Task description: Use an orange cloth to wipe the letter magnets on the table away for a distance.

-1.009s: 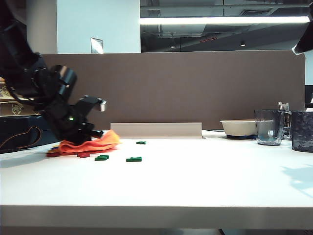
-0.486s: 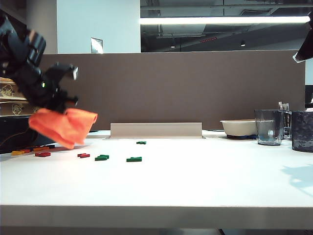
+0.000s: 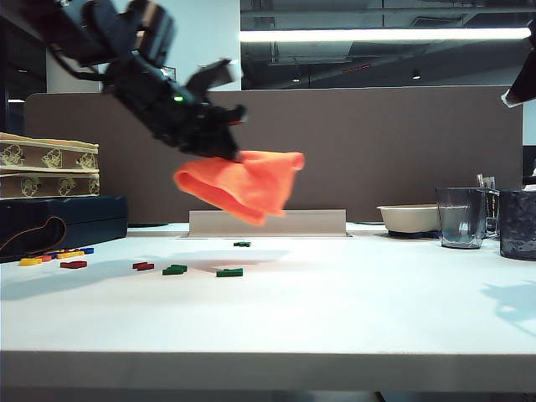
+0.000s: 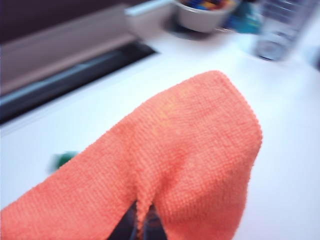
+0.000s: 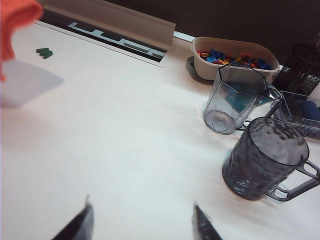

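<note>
The exterior view sits low at the front edge of the table (image 3: 335,318), facing the brown partition (image 3: 377,151). The left wrist view looks from close behind the orange cloth (image 4: 170,165) toward the bowl (image 4: 205,15). The right wrist view looks down from higher, sharing that bowl (image 5: 235,60) and the cloth's corner (image 5: 12,20).

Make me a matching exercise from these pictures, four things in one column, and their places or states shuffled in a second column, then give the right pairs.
Column one:
1. orange cloth
2. left gripper
3. right gripper
4. letter magnets

Column two:
A. open, above the table near two jugs
B. hanging in the air, off the table
C. lying flat on the white top
D. shut on the cloth, raised high

Pairs: 1-B, 2-D, 3-A, 4-C
</note>
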Controlling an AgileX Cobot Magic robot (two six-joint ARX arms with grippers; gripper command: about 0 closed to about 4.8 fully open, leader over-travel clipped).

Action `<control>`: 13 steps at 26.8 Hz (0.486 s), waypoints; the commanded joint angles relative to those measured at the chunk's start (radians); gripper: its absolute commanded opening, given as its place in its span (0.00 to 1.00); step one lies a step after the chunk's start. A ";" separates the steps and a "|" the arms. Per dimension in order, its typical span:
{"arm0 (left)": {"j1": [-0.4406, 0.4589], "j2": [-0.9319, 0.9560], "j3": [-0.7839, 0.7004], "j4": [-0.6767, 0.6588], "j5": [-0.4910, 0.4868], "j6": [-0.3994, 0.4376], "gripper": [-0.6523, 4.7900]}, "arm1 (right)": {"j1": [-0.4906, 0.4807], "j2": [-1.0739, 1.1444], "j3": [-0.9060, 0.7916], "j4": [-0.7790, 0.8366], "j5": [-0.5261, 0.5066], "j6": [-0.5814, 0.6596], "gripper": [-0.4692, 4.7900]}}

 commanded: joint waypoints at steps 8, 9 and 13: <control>-0.247 -0.005 0.002 -0.113 0.070 -0.075 0.11 | 0.002 -0.002 0.004 0.017 0.002 0.001 0.55; -0.256 -0.003 0.002 -0.121 0.070 -0.075 0.11 | 0.002 -0.002 0.004 0.017 0.002 0.001 0.55; -0.287 0.009 0.001 -0.163 0.071 -0.064 0.11 | 0.002 -0.006 0.004 0.017 0.002 0.001 0.55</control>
